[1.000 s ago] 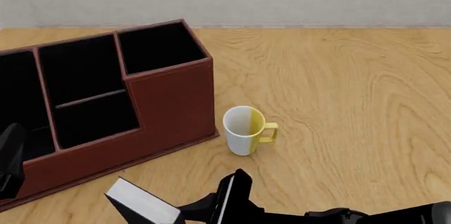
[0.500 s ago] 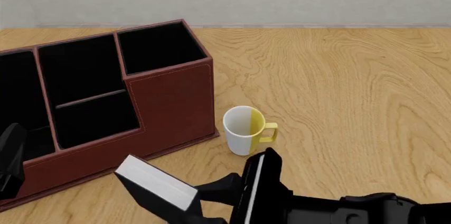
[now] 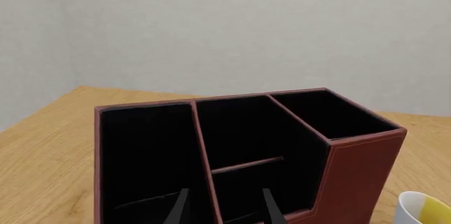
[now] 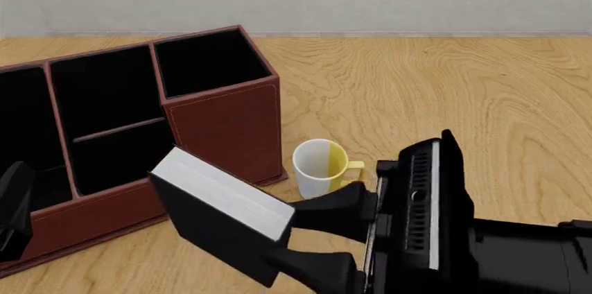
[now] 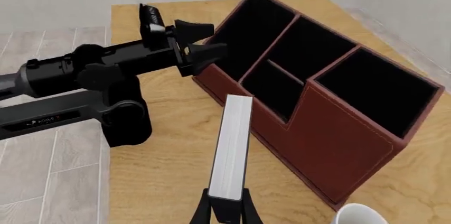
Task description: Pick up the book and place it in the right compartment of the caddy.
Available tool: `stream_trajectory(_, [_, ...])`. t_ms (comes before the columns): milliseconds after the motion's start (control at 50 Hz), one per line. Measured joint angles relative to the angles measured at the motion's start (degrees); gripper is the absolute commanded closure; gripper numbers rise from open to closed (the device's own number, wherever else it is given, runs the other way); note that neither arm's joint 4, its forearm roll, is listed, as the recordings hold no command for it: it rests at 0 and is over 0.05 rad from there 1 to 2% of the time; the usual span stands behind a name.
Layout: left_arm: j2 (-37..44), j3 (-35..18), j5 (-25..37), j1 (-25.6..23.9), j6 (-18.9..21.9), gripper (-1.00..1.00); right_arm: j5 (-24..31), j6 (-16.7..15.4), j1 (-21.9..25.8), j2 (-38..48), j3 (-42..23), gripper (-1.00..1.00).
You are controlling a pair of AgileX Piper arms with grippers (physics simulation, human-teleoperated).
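The right gripper (image 4: 310, 235) is clamped on the book (image 4: 222, 221), one finger on each black cover, holding it clear off the table (image 4: 462, 86) with the white page edges facing up. The book sticks straight out ahead of the fingers, so its long axis runs along the reach direction, pointing toward the caddy (image 4: 222, 127); the right wrist view shows this best, with the page block running away from the gripper toward the low front wall. The right compartment (image 4: 208, 62) lies farther forward and up from the book's far end, behind the tall brown front panel, so the book looks like it needs to get higher than that wall and tip its long axis downward before it can drop in (just a judgement from the angles). It's a thin, flat, rigid hardcover and the cell is a roughly square black-lined pocket, so it should fit edge-first if it's lined up. The caddy has that leathery reddish-brown look with pale stitching and a stepped front. A white and yellow mug (image 4: 322, 169) sits just beside the caddy's right end, close under the carrying arm, so that's something to clip. The left gripper (image 3: 224, 208) hangs parked in front of the caddy's left side, fingers apart and holding nothing.
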Motion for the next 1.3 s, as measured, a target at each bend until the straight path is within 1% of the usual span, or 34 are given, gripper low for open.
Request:
stream_trajectory(320, [0.0, 0.0, -0.2, -0.5, -0.3, -1.0, 12.2, -0.8, -0.3, -5.3, -7.2, 1.0])
stream_trajectory(580, [0.0, 0.0, -0.4, -1.1, -0.3, -1.0, 22.2, -1.2, -1.2, -7.1, -15.0, 1.0])
stream_trajectory(940, [0.0, 0.0, -0.8, -1.8, -0.4, -1.0, 36.4, -1.7, -3.7, -6.4, -30.1, 1.0])
stream_trajectory(1140, [0.0, -0.2, -0.8, -1.9, -0.4, -1.0, 42.3, -0.9, -5.3, -4.6, -38.5, 1.0])
stream_trajectory(1300, [0.0, -0.3, -0.7, -2.0, -0.4, -1.0, 45.7, -0.2, -6.7, -2.5, -44.7, 1.0])
